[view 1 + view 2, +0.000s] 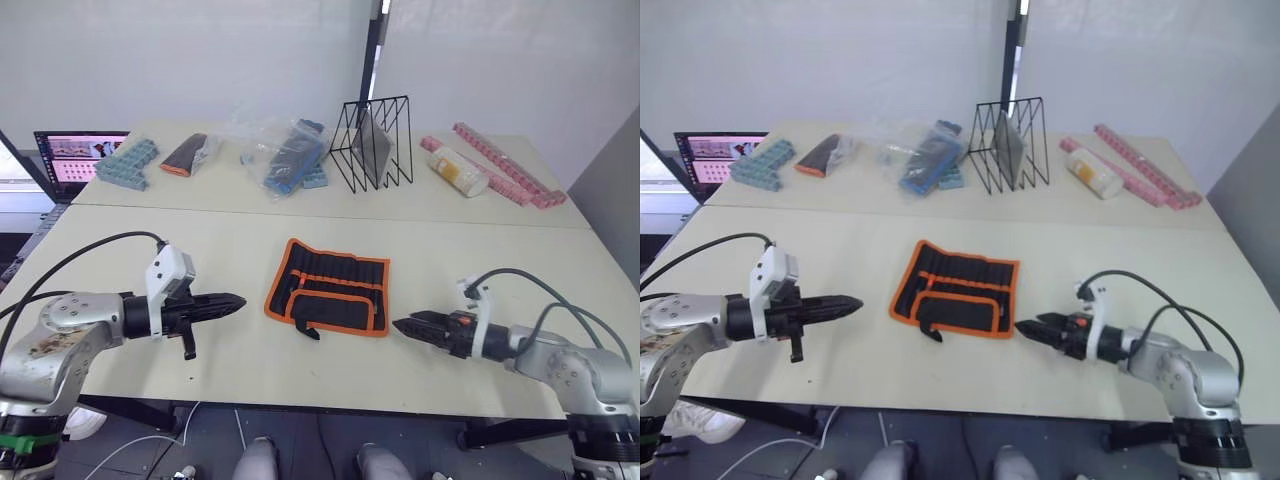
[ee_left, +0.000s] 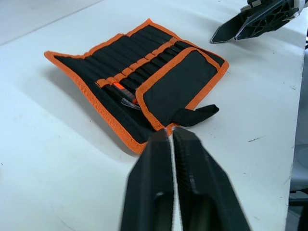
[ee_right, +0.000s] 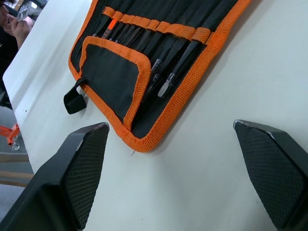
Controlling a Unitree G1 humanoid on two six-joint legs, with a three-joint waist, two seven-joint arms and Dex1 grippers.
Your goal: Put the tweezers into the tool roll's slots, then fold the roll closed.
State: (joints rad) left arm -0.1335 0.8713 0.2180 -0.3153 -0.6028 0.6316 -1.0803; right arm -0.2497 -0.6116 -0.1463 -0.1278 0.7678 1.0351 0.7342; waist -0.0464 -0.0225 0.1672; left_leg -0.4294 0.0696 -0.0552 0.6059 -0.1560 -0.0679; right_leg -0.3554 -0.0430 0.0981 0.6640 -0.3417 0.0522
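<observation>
We see the tool roll (image 1: 328, 288) lying open on the table (image 1: 450, 230) between both grippers, tweezers (image 3: 179, 62) tucked in its slots; our left gripper (image 1: 232, 303) hovers beside it, fingers pressed together, holding nothing; our right gripper (image 3: 183, 178) has its fingers spread wide, empty, near the roll's orange edge.

Left and right eye views: paired head cameras looking forward and down over the table (image 1: 250, 370), set well back; both take in the whole tabletop, the tool roll (image 1: 328, 288) at centre frame and the wire rack (image 1: 372, 143) at upper centre. Left wrist view: low and close, looking along the left gripper (image 2: 172, 136) at the roll. Right wrist view: close, steeply downward, between the right gripper (image 3: 185, 134) fingers. All four share the roll.
</observation>
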